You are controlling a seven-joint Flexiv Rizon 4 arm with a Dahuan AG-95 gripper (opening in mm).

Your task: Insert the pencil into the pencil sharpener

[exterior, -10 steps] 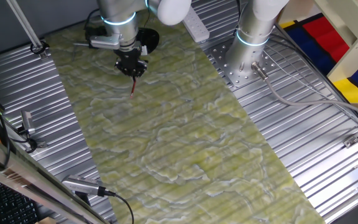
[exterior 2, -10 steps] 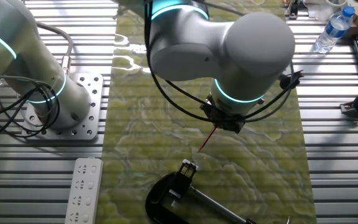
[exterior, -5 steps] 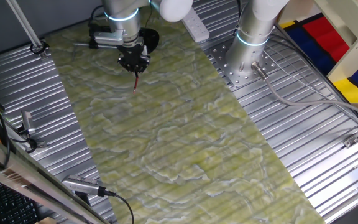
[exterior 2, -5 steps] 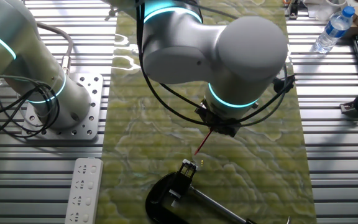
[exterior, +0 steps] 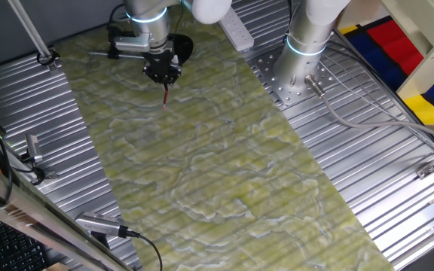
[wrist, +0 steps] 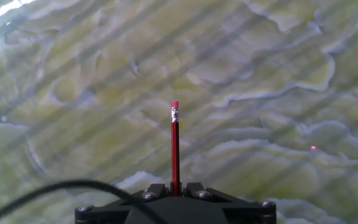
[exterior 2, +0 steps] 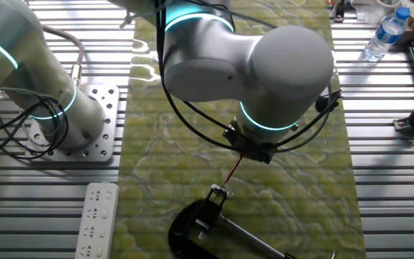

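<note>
Gripper (exterior: 161, 73) pinches the pencil (exterior: 165, 95) at its upper end; the pencil hangs eraser-down over the green marbled mat (exterior: 224, 165), clear of it. In the hand view the pencil (wrist: 174, 146) projects straight out between the closed fingers. The sharpener (exterior 2: 192, 226) sits just below the pencil (exterior 2: 233, 171), near the mat's edge, beside the power strip (exterior 2: 96, 219).

The bench (exterior: 368, 188) is ribbed silver metal slats, with a long green-yellow marbled mat (exterior: 224, 158) running down the middle of it. At the mat's far end in one fixed view sits the black round pencil sharpener (exterior 2: 196, 229), with a white power strip (exterior 2: 95, 219) just beside it on the bare slats. A water bottle (exterior 2: 385, 33) stands off on the slats too.
</note>
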